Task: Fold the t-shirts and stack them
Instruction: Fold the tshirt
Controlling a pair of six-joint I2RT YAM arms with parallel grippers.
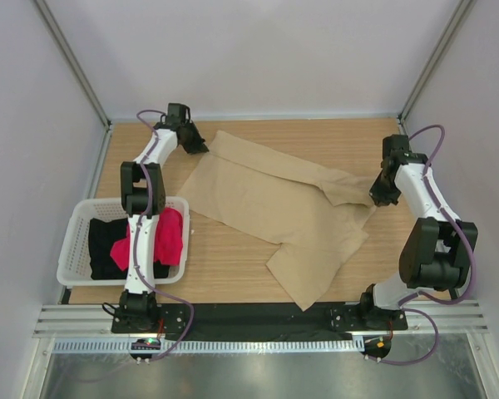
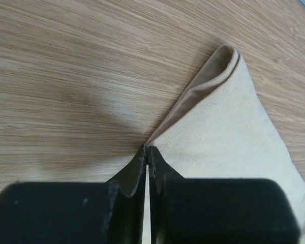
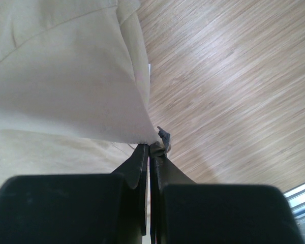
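Basket (image 1: 71, 249), red shirt (image 1: 168, 237) inside, perhaps black shirt (image 1: 106, 245) too

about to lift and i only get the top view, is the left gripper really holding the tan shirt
Observer: Yes. The left wrist view shows the left gripper shut on the tan t-shirt at its edge, with cloth between the fingers.
Operator: and the right one
Observer: The right gripper is shut on an edge of it too, with the wooden table showing beside its tips.
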